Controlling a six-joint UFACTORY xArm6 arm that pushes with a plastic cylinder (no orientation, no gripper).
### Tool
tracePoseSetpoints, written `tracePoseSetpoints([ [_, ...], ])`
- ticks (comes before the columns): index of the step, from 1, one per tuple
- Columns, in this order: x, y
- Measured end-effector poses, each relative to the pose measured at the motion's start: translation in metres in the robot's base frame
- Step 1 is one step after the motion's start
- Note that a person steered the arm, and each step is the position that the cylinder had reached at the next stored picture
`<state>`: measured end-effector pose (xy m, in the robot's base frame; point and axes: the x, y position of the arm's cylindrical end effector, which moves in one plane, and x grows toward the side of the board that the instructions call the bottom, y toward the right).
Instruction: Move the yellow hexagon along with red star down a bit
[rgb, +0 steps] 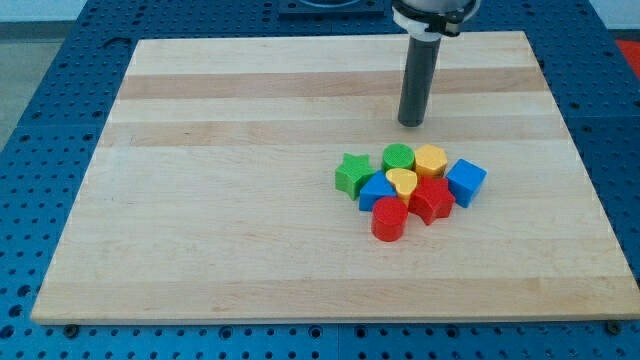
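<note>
Nearest the view's bottom sits the red cylinder (388, 220), with the red star (431, 199) just beside it on the view's right. Behind them are the blue block (376, 190), a yellow heart (401, 181) and the blue cube (466, 182); farther back the green star (351, 173), green cylinder (398, 157) and yellow hexagon (431, 159) — all packed tight on the wooden board (200, 200).

The risk, I'd say, is crowding: pushing the hexagon down would likely drag the heart or blue cube along, or the star could slip sideways.

My tip (411, 123) stands beyond the cluster, a little up and left of the hexagon, touching no block — a bare rod, with nothing to open and nothing held.
</note>
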<state>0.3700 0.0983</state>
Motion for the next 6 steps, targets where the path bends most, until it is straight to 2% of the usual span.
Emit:
tracePoseSetpoints([
  [2,0.009,0.014],
  [6,0.108,0.014],
])
